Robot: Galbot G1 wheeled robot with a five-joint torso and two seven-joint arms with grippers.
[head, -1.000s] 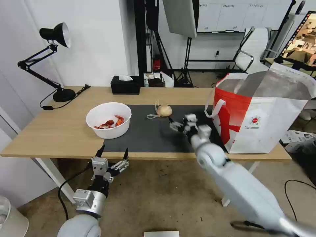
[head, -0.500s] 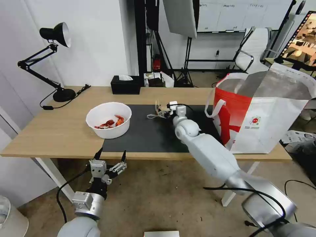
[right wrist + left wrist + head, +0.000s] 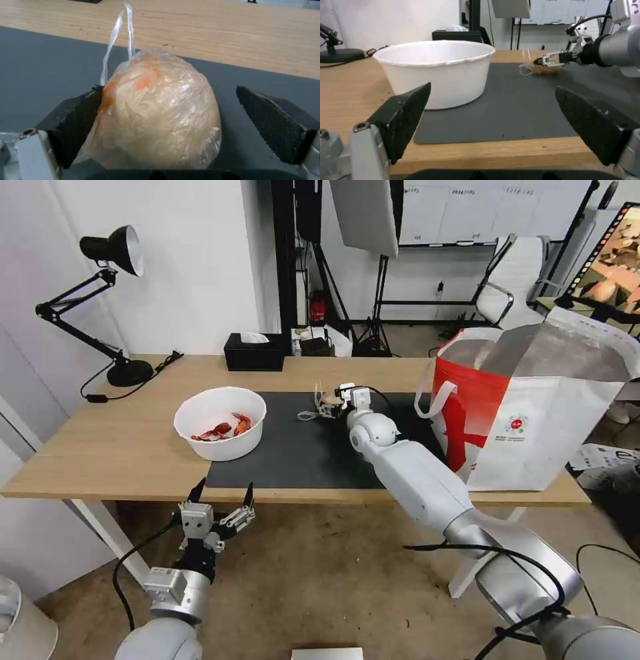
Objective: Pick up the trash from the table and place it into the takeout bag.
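Light wood under a dark grey rectangular mat (image 3: 293, 447) is the table (image 3: 100, 447) I am working over. On that mat lies the beige bun-sized lump wrapped in thin clear plastic (image 3: 156, 110), and my right gripper (image 3: 173, 117) straddles it with jaws apart: one pad touches its side, the other stands off. If I close unevenly, the slick film may slip or the lump may roll away. Further left sits the white round bowl holding red crayfish shells (image 3: 220, 423); the boxy white-and-red takeout bag (image 3: 527, 427) stands right. My left gripper (image 3: 220, 507) waits open at the near edge.
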